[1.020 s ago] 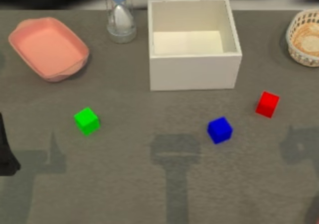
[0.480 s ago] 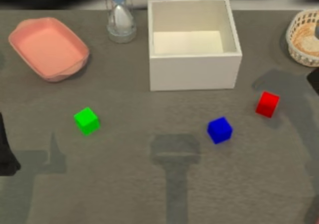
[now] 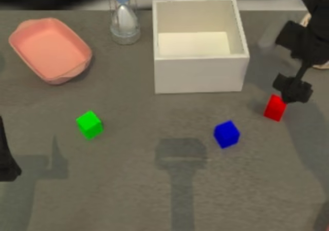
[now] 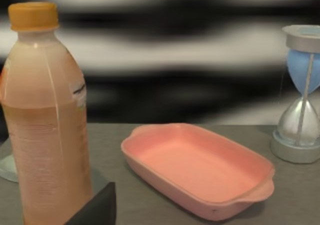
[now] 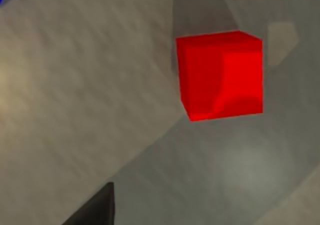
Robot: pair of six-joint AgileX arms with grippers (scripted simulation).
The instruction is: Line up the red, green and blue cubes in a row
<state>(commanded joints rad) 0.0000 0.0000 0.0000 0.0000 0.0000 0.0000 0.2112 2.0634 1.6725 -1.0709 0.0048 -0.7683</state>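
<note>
Grey tabletop (image 3: 154,200), 3 cubes resting on it, none touching another. Red cube (image 3: 275,108) sits toward the right side, in front of the white box's near right corner. My right gripper (image 3: 293,90) hangs just above and beside it, on its far right; in the right wrist view the red cube (image 5: 220,75) stands clear on the table with nothing clamped on it. I cannot tell whether the right fingers are apart or together. Blue cube (image 3: 226,133) lies near the red one, to its left and a little closer to the table's near edge. Green cube (image 3: 89,124) is well apart from both, on the left half.

White box (image 3: 200,74), open-topped, stands at the far middle. Hourglass (image 3: 124,15) is just left of it; pink dish (image 3: 49,49) further left. Left wrist view also shows a bottle with an orange cap (image 4: 42,115) beside the pink dish (image 4: 200,170).

My left arm (image 3: 6,159) is parked at the left edge; I cannot tell its fingers' state.
</note>
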